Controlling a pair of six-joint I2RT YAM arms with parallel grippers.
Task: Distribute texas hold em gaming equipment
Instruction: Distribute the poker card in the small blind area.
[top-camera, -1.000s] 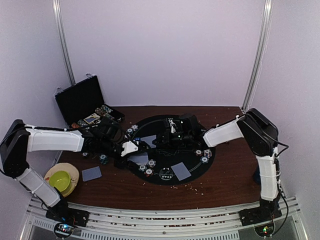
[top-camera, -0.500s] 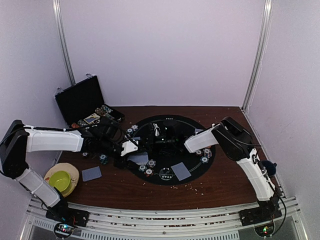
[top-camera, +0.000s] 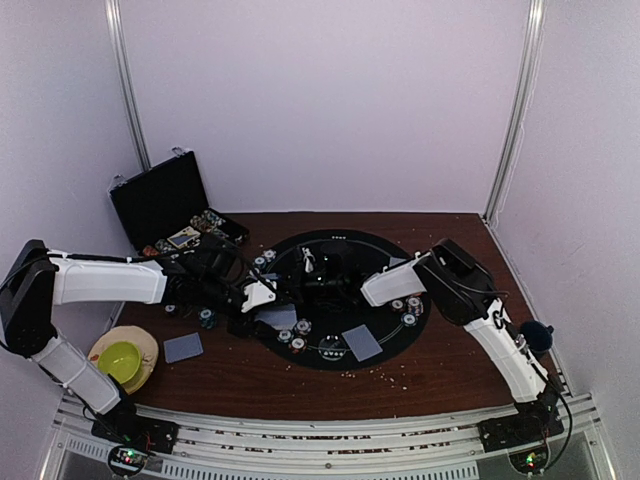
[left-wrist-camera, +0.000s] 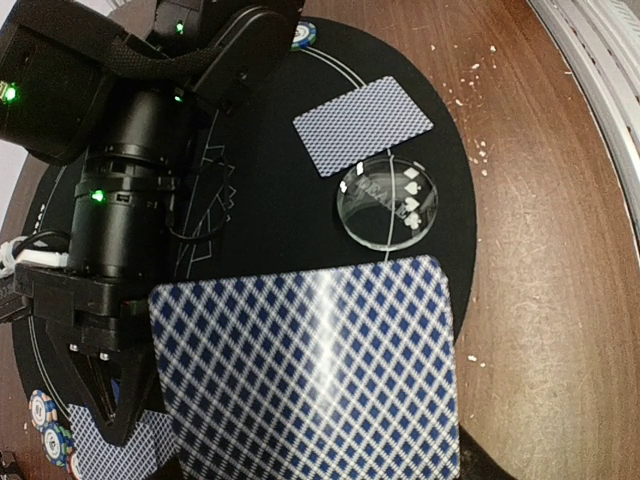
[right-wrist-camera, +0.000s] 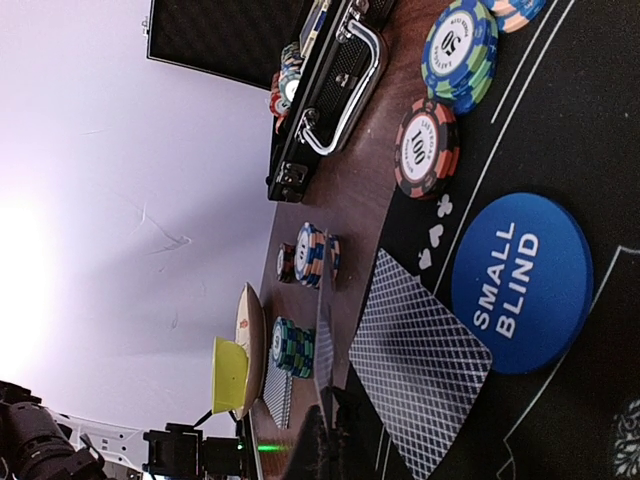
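Note:
My left gripper hovers over the left side of the black round mat, shut on a blue-diamond-backed playing card that hides its fingers. My right gripper, shut and empty, points at that card's edge; I cannot tell whether they touch. In the right wrist view the held card shows edge-on above the table. On the mat lie another card, a clear button disc, a blue "small blind" disc and striped poker chips.
An open black case stands at the back left. A plate with a yellow-green bowl sits front left, with a loose card beside it. A dark blue mug is at the right table edge. Chip stacks stand on the wood.
The right arm has swung left across the mat until its shut gripper reached the left gripper. The left arm and its card have stayed still.

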